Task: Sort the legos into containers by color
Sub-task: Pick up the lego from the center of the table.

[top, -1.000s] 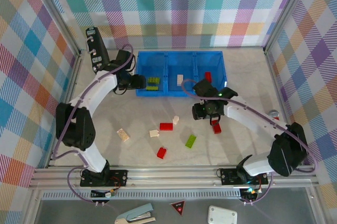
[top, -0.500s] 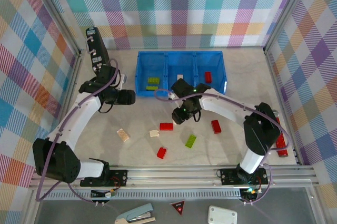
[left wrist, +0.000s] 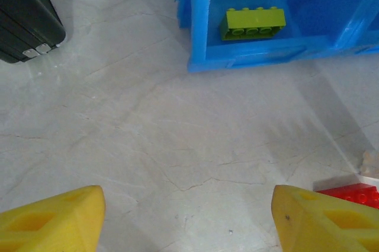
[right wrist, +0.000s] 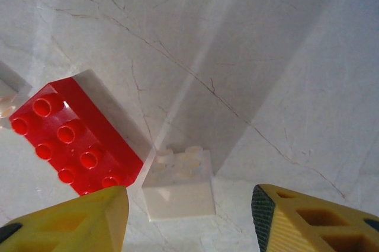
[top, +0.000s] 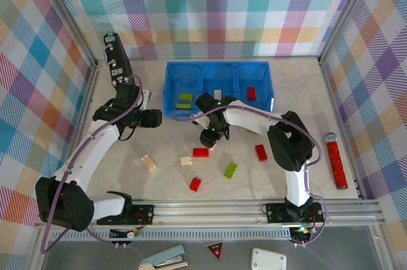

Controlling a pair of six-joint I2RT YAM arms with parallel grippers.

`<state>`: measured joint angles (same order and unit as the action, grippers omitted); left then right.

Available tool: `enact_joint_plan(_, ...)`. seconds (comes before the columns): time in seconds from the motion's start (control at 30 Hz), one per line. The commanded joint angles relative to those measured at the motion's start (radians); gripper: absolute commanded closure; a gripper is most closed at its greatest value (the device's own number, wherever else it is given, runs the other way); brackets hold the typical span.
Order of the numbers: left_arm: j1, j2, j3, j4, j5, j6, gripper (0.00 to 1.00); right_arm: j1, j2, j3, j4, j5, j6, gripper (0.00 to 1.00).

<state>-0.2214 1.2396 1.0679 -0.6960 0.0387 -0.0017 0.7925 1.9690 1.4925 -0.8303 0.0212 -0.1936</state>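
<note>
Hanging low over the pale marbled table [top: 311,92], the right gripper [right wrist: 189,222] holds its yellow fingers [right wrist: 71,219] apart with nothing clamped. A small cream brick [right wrist: 180,188] lies on the table just ahead of the gap between them. A long red brick [right wrist: 70,144] lies just beside it, to the left in the wrist view; whether the two touch cannot be told. The left gripper [left wrist: 186,222] hovers off the near left corner of the blue tray [left wrist: 204,38], its fingers spread wide and empty over bare table. In that corner compartment two lime green bricks [left wrist: 251,22] lie one behind the other, the back one studs up and the near one on its side, and the black upright device [left wrist: 26,21] stands off to the left. Seen from above, the tray sits toward the far side of the table with its three compartments in a row: the green bricks in the left one, a sorted cream brick [top: 217,94] in the middle and a sorted red brick [top: 251,92] in the right. Loose on the table nearer the arm bases lie a larger cream brick [top: 148,162], a cream cube [top: 186,161], a loose green brick [top: 230,169], a near red brick [top: 195,184] and a right-hand red brick [top: 261,152]. They lie well apart from one another, and a red cylinder [top: 336,162] lies at the right edge
</note>
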Motion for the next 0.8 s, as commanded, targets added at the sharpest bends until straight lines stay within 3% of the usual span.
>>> enact_joint_plan(0.0,0.007,-0.015,-0.018,0.018,-0.025,0.021,0.26,0.01,0.034,0.035,-0.026,-0.012,-0.029,0.41)
enact_joint_plan(0.33,0.007,0.012,-0.01,0.003,-0.03,0.021,0.25,0.021,0.094,0.021,-0.039,0.013,-0.033,0.41)
enact_joint_plan(0.77,0.007,0.023,-0.006,0.0,-0.023,0.023,0.25,0.041,0.087,0.04,-0.082,0.056,-0.019,0.51)
